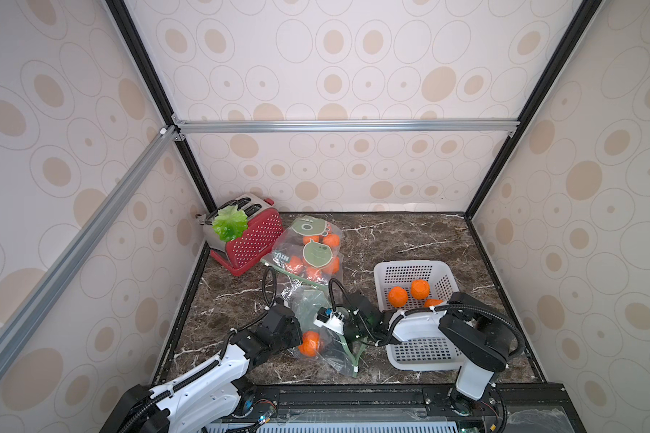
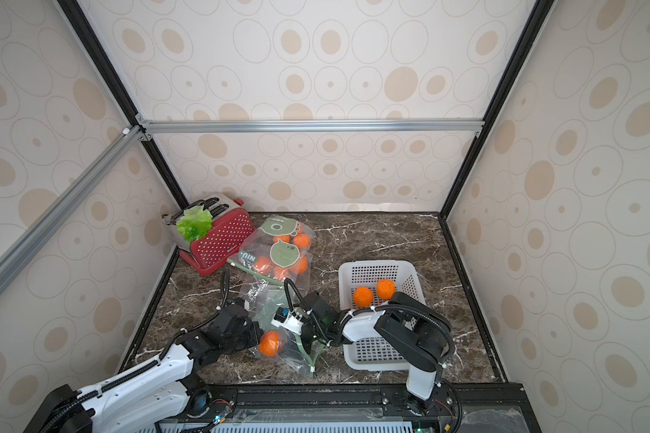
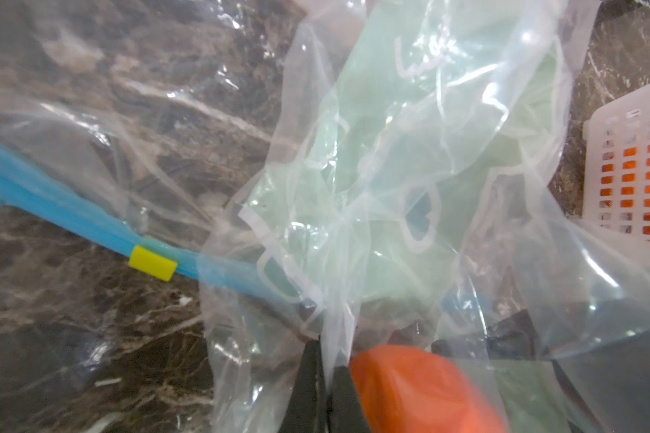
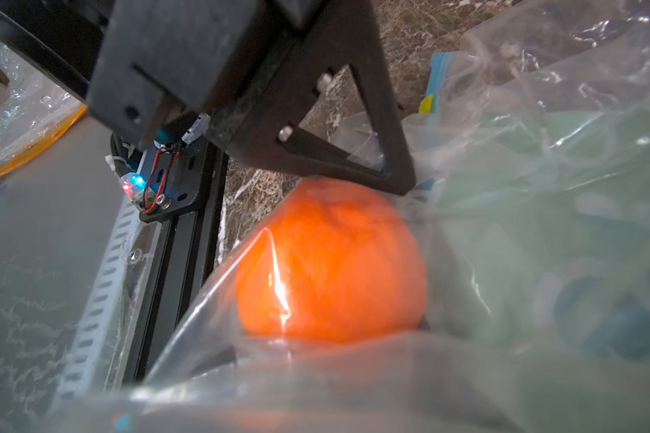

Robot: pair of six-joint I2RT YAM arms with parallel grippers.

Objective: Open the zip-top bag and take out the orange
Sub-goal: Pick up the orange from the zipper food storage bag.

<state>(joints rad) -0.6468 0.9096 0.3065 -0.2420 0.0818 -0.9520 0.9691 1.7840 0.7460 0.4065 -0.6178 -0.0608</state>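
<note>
Left gripper [image 3: 327,360] is clamped on a fold of clear film of the zip-top bag [image 1: 312,303], its jaws meeting just beside the orange [image 1: 310,343]. Judging by that, it pins the bag so the film cannot follow the fruit out. Read the table [image 1: 409,240] from above as a clock, twelve at the back wall: this bag lies near six, and the orange is inside it, under the film, at the left gripper's three. Right gripper [image 1: 353,331] sits at the bag's three o'clock edge, where the green zip strips [image 1: 353,369] part, probably to reach in for the orange. Its jaws are spread, with one finger in plain sight in the right wrist view

Counted:
- one red toaster [image 1: 254,240] at ten, with one lettuce leaf [image 1: 229,223] on it
- two bags, the second bag [image 1: 308,247] at eleven showing at least five bagged oranges [image 1: 331,240]
- one white basket [image 1: 409,268] at four, holding three loose oranges [image 1: 397,296], one partly behind the right arm [image 1: 417,326]
</note>
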